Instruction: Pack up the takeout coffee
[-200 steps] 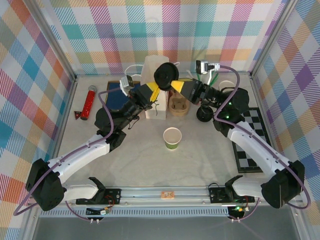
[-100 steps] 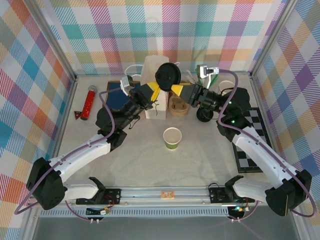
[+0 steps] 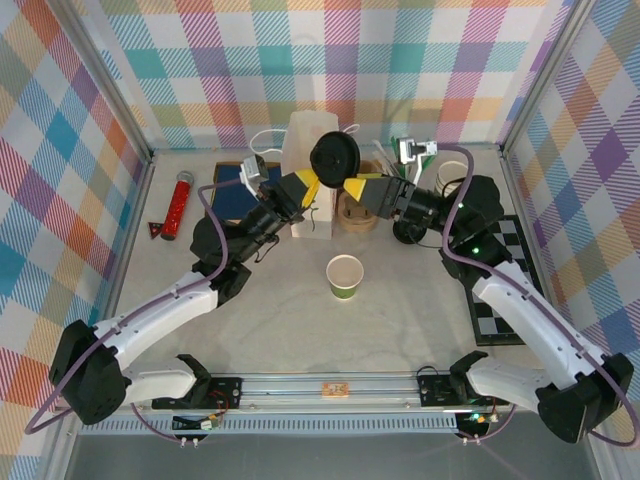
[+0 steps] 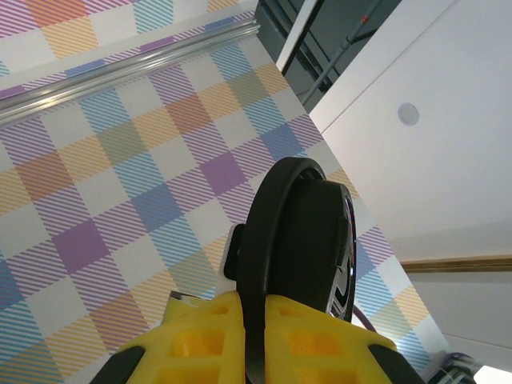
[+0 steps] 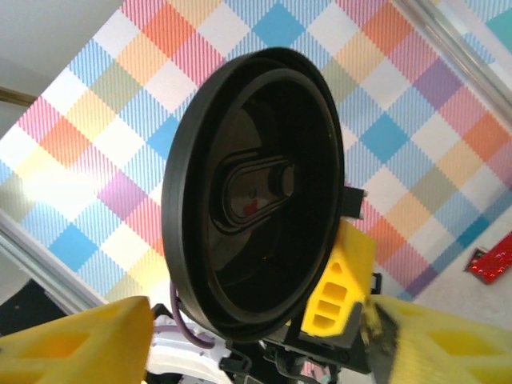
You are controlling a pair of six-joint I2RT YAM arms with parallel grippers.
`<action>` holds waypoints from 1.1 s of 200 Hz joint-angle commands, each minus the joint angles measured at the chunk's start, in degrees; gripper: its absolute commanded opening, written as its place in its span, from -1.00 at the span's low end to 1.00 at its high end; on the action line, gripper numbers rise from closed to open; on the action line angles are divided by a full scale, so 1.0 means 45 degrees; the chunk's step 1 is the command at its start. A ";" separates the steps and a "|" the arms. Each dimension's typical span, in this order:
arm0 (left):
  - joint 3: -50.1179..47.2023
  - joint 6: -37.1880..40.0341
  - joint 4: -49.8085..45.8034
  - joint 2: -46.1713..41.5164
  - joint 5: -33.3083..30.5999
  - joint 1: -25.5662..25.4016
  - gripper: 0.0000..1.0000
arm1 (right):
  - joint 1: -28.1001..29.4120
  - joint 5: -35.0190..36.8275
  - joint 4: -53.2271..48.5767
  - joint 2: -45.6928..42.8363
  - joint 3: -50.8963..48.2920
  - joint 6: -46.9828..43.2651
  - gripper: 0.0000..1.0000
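Observation:
A round black lid [image 3: 334,155] hangs in the air in front of the white paper bag [image 3: 305,150], standing on edge. My left gripper [image 3: 308,183] is shut on its rim; in the left wrist view the yellow fingertips [image 4: 208,328] pinch the lid [image 4: 296,232] edge-on. My right gripper [image 3: 358,186] is open just right of it, and its fingers [image 5: 72,344] stand wide on either side of the lid [image 5: 256,184] without touching. A small green paper cup [image 3: 345,277] stands lidless on the table, nearer than both grippers. The takeout coffee is this cup.
A tan round holder [image 3: 357,210] sits right of the bag, with a dark round object [image 3: 408,228] by the right arm. A red tool [image 3: 180,198] lies at the left, a dark tray [image 3: 232,195] behind the left arm, a checkered board [image 3: 505,290] at the right.
My right gripper has opened and let go of the lid. The left gripper has kept its hold, and the lid has barely shifted.

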 commanded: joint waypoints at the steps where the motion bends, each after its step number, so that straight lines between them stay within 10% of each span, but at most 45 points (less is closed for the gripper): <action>1: -0.0247 0.0469 -0.0434 -0.0528 -0.0316 -0.0157 -0.78 | 0.0092 0.0810 -0.1715 -0.0869 0.0239 -0.1218 0.49; 80: -0.0312 0.2254 -0.5781 -0.1701 -0.0240 -0.0137 -0.78 | 0.0073 0.5235 -0.8958 -0.3074 0.1155 -0.4369 0.58; 220: -0.3533 0.3065 -0.8982 -0.1953 0.0860 -0.0138 -0.79 | -0.0063 0.6073 -0.9351 -0.3447 0.0492 -0.4845 0.56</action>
